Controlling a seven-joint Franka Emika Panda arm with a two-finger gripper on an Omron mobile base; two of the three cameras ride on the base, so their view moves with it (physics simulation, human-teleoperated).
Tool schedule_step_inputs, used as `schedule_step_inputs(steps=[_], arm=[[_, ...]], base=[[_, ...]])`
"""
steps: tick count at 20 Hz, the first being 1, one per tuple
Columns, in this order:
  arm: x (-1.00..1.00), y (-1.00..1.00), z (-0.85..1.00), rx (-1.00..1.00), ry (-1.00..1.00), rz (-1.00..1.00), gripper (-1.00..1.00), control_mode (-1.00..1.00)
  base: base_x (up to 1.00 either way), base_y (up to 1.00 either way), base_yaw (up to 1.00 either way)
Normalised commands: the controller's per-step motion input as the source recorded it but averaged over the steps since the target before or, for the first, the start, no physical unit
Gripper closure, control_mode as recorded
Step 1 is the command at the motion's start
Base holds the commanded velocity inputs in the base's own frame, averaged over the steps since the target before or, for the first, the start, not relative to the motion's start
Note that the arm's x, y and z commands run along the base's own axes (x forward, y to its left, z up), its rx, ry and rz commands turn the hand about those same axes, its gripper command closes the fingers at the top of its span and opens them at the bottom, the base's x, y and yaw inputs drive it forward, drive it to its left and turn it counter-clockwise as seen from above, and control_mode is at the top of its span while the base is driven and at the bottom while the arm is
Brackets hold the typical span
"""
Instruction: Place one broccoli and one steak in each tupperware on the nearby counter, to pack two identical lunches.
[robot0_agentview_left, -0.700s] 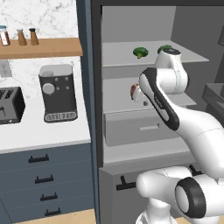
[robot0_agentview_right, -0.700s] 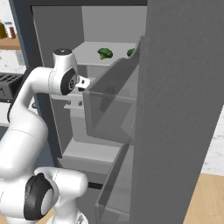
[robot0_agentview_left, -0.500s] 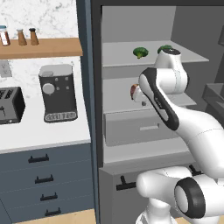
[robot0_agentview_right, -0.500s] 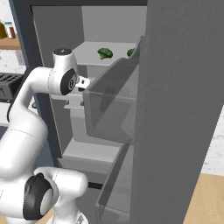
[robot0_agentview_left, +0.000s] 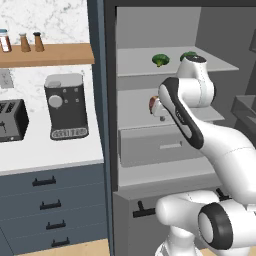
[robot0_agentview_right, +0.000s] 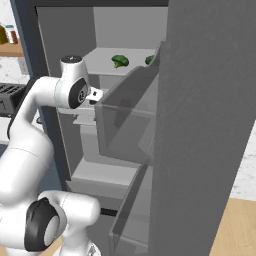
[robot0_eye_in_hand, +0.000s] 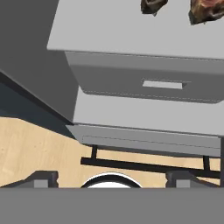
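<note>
Now, from the left base view, we see the arm reaching into the open fridge, with the wrist bent at the middle shelf. Two broccoli heads sit on the top shelf, above where the hand works. A reddish-brown piece, probably a steak, lies on the middle shelf just beside the wrist. Well off to the side, the white counter carries a coffee machine and a toaster; we cannot spot the tupperware on it.

From the right base view, we see the hand tucked behind the open fridge door, so the jaws are hidden from us there. One broccoli rests on the top shelf, above and beyond the hand.

Through the hand view, we look down past the gripper, whose two dark tips stand far apart at the bottom edge, wide open with nothing between them. Ahead of the jaws lies the grey drawer with its recessed handle. Beyond it, on the shelf, two steaks lie side by side at the far edge, well clear of the fingertips. Closer under the jaws runs a black bar handle over wooden floor.
</note>
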Motion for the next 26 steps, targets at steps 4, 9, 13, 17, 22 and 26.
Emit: schedule_step_inputs(steps=[4,9,13,17,22,26], arm=[[0.01,-0.08,0.01,-0.09,-0.30,0.00,-1.00,-1.00],[0.59,-0.13,0.34,-0.03,-0.53,0.00,-1.00,-1.00],[0.94,-0.26,0.89,0.13,-0.23,0.01,-1.00,-1.00],[0.80,-0.17,0.91,0.20,-0.04,0.00,-1.00,-1.00],[0.65,0.00,0.99,0.08,-0.01,0.00,-1.00,-1.00],[0.51,-0.02,0.66,-0.02,-0.06,0.00,-1.00,-1.00]], base=[[0.00,0.00,0.00],[0.00,0.00,0.00],[0.00,0.00,0.00],[0.00,0.00,0.00],[0.00,0.00,0.00],[0.00,0.00,0.00]])
